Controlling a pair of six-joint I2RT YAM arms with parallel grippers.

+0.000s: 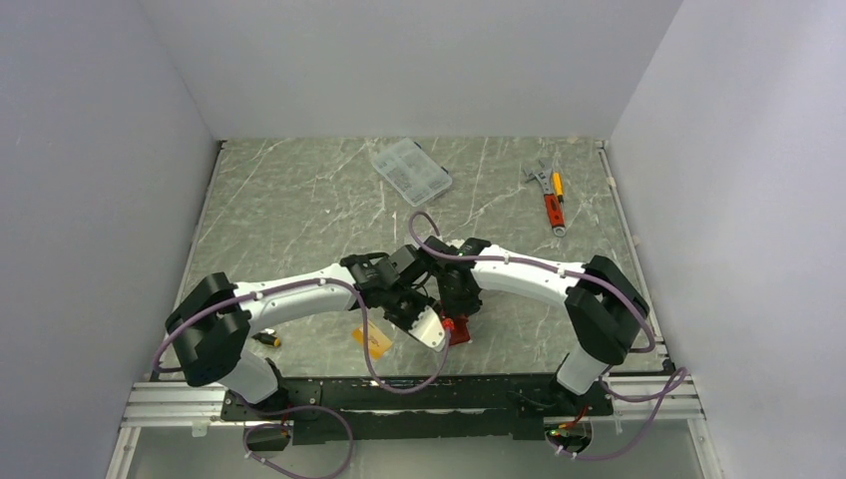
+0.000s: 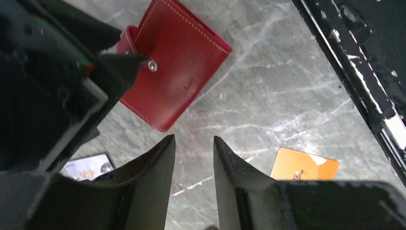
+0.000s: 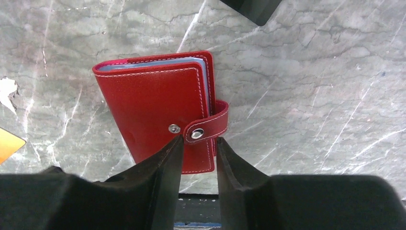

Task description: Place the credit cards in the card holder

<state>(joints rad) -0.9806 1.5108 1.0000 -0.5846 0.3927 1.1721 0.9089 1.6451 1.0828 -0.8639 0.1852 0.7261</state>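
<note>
**Card holder.** The red card holder [image 3: 153, 110] lies flat and folded shut on the bench [image 3: 311, 96], near its front edge, between the two arms. Light blue leaves [image 3: 158, 62] show along the upper edge. The snap tab [image 3: 208, 127] wraps round the right side. Its cap sits just beside the stud [image 3: 174, 128], not over it, so the fastening appears undone.

**Cards.** None is in the holder's pockets so far as can be seen. An orange card [image 2: 305, 167] lies flat on the bench near the front rail. A card marked VIP [image 2: 88, 167] lies on the holder's other side, partly hidden.

**Right claw.** The right claw [image 3: 199, 140] hangs over the tab end with its jaws a little apart, one tip on each side of the cap. Nothing is visibly clamped. Whether the tips touch the leather cannot be told.

**Left claw.** The left claw [image 2: 194, 137] hovers over bare bench between holder and orange card, jaws apart and empty.

**Judgement on the step.** The work in hand appears to be opening the holder, and no card is loaded yet.
- The right claw should close on the tab's free end only, not on the cover beneath it.
- It should then carry the tab out to the right, away from the spine, so the cover comes free.
- A straight upward pull would likely lift the whole light holder.
- The left claw would do well to press down the lower cover while this is done.
- The cards lie flush on the bench, so each is best slid to an edge or tipped up before gripping.

**Surroundings.** A clear box [image 1: 411, 172] and hand tools [image 1: 549, 195] sit at the far side, well apart.
</note>
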